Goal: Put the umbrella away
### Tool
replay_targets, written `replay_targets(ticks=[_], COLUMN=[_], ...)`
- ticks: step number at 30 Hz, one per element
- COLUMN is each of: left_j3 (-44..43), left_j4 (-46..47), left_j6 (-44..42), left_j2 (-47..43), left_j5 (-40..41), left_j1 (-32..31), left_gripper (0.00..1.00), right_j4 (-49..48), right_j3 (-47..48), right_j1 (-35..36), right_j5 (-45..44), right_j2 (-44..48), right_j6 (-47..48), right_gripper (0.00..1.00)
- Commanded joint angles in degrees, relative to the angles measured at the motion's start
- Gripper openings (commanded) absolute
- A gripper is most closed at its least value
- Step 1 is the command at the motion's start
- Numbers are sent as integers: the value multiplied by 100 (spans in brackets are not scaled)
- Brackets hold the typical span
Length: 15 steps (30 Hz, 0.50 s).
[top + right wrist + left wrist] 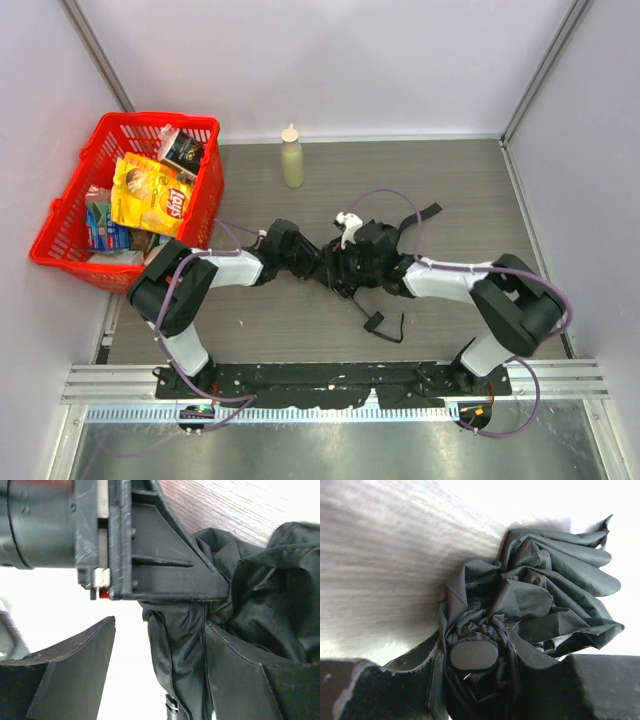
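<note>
The umbrella (pixel 342 270) is a crumpled black fabric bundle in the middle of the table, between my two grippers. Its strap end (pixel 376 322) trails toward the near edge. My left gripper (pixel 305 258) is shut on the umbrella's top end. In the left wrist view its fingers (pixel 420 657) pinch the gathered fabric around the oval black cap (pixel 473 656). My right gripper (pixel 362 252) is open. In the right wrist view (pixel 160 630) the folded fabric (pixel 180 650) hangs between the jaws, against the right finger (pixel 245 680). The left finger stands apart from it.
A red basket (pixel 208 185) with snack bags and packets stands at the far left. A pale squeeze bottle (pixel 292 157) stands upright at the back. White walls close in the back and both sides. A black rail (pixel 330 378) runs along the near edge.
</note>
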State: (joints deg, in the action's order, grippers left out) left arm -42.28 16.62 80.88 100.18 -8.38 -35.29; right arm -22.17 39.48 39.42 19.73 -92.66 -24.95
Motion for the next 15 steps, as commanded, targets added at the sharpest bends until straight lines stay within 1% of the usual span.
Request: replay_targets(ticks=[1, 2, 3, 4, 5, 8, 11, 12, 13, 14, 15], left_j3=[-148, -218, -263, -306, -333, -412, -509, -509, -509, -509, -518], left_j4=[-2680, -2830, -3005, -3129, -3200, -3393, -3587, -3587, -3596, -3613, -3657], left_j6=[-538, -538, -530, -486, -460, -328, -249, -214, -178, -152, -152], left_j2=[-165, -226, -262, -297, -324, -289, -201, -201, -218, -244, -262], left_j5=[328, 320, 328, 328, 320, 267, 223, 197, 205, 232, 267], left_j1=[-22, -22, -22, -22, -13, -13, -22, -22, -22, -22, -22], left_gripper=[0, 0, 0, 0, 0, 0, 0, 0, 0, 0, 0], right_j4=[1918, 1910, 1866, 1814, 1691, 1427, 1286, 1338, 1530, 1697, 1821], right_j3=[367, 323, 297, 279, 244, 279, 568, 665, 875, 1016, 1165], right_j1=[969, 1276, 1479, 1751, 1858, 2428, 2667, 2720, 2738, 2764, 2764], right_j5=[-2846, -3121, -3681, -3878, -4289, -4933, -5634, -6194, -6487, -7082, -7297], right_j2=[932, 995, 1004, 978, 865, 557, -21, -154, -469, -637, -839], right_j6=[1193, 1272, 1430, 1492, 1615, 1827, 1959, 1959, 1924, 1889, 1862], right_gripper=[75, 75, 75, 75, 75, 76, 76, 76, 76, 76, 76])
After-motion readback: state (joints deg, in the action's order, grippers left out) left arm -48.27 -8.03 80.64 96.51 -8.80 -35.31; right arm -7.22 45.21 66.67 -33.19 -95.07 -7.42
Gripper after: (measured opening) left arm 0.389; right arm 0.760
